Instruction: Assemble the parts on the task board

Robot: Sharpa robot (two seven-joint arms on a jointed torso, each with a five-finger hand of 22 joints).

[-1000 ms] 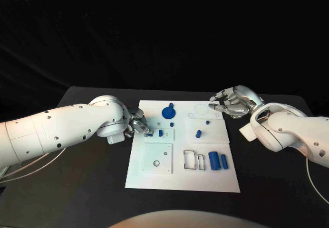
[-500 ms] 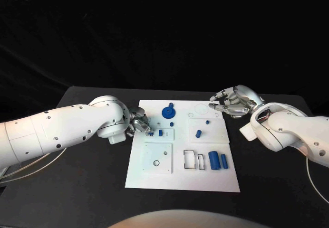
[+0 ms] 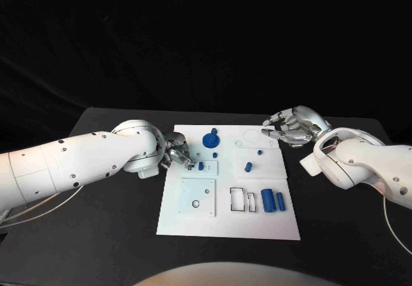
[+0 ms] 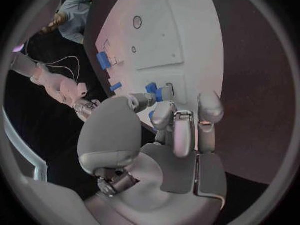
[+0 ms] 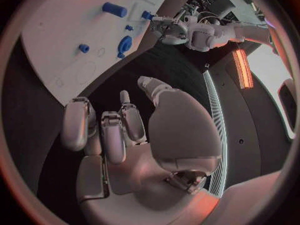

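Black table (image 3: 112,238), task board (image 3: 227,229) at frame centre. Left hand (image 3: 175,155) at board's left edge, fingers on small blue part (image 4: 155,91) — whether gripped, cannot tell. Right hand (image 3: 292,127) upper right, curled, holding nothing. Advice: lower slowly, keep part upright.

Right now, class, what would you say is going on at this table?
A two-armed robot is assembling small blue parts on a white task board. Its left hand is at the board's left edge, fingertips among the small blue pieces there; whether it grips one cannot be told. Its right hand hovers with curled fingers beside the board's far right corner, holding nothing. Two blue cylinders lie near the board's right edge, and a blue round part stands near the far edge.
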